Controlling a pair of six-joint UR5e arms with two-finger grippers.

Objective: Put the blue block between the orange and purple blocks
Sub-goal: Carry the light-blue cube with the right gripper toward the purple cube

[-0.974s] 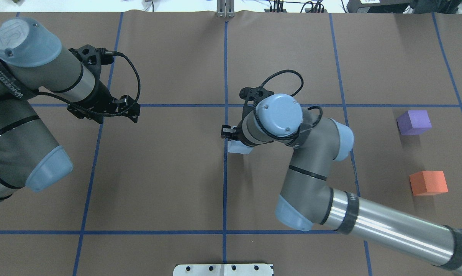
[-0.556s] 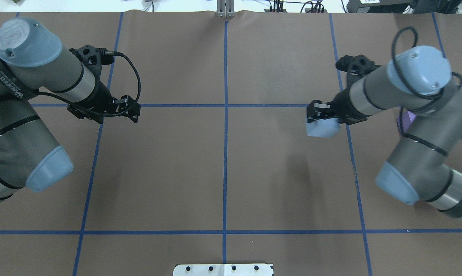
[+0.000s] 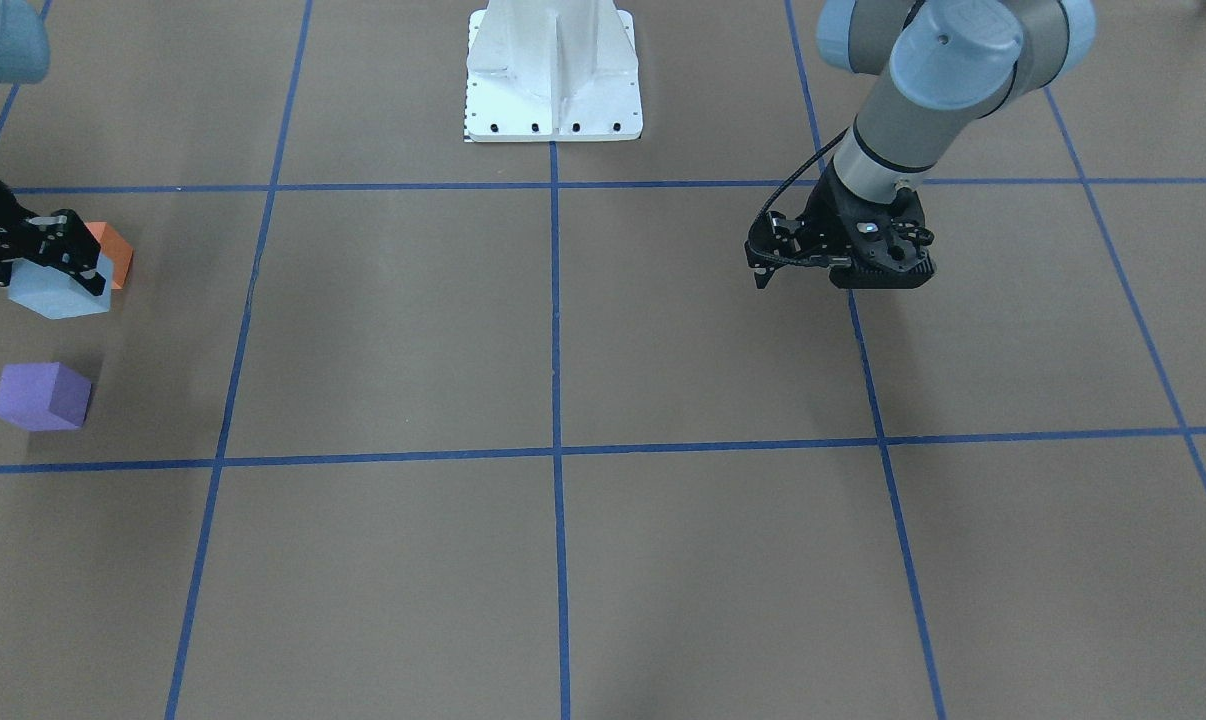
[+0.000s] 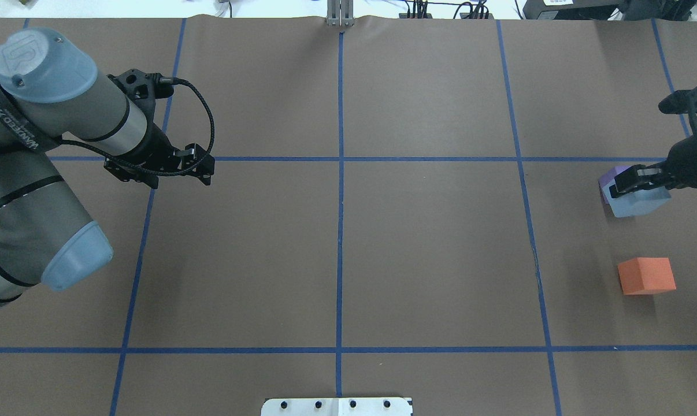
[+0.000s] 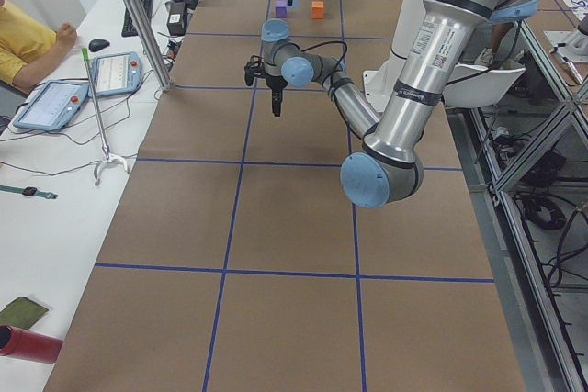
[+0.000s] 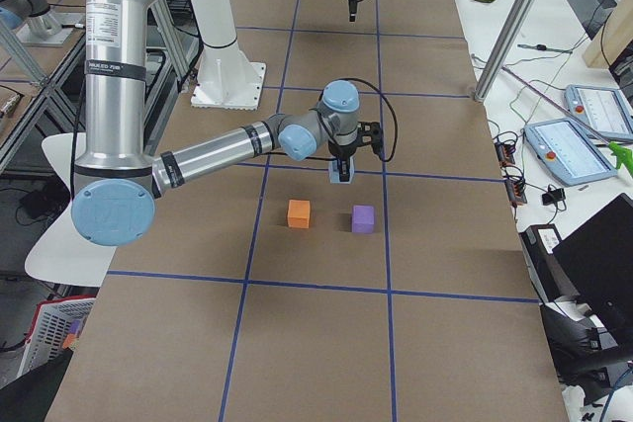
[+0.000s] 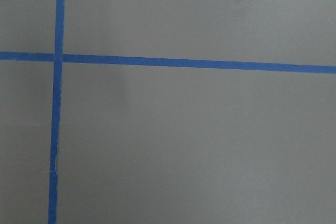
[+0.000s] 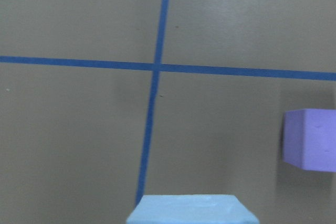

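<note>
My right gripper is shut on the light blue block and holds it above the table at the far right. In the overhead view the blue block covers part of the purple block. The orange block lies nearer the robot, apart from both. In the front-facing view the blue block hangs in front of the orange block, with the purple block below it. The right wrist view shows the blue block's top and the purple block. My left gripper is open and empty, hovering at the left.
Brown paper with blue tape grid lines covers the table. The white robot base plate sits at the robot's edge. An operator and tablets are beside the table's far side.
My right arm has carried the blue block from the table's middle to the far right, next to the purple block. The left arm has barely moved.
</note>
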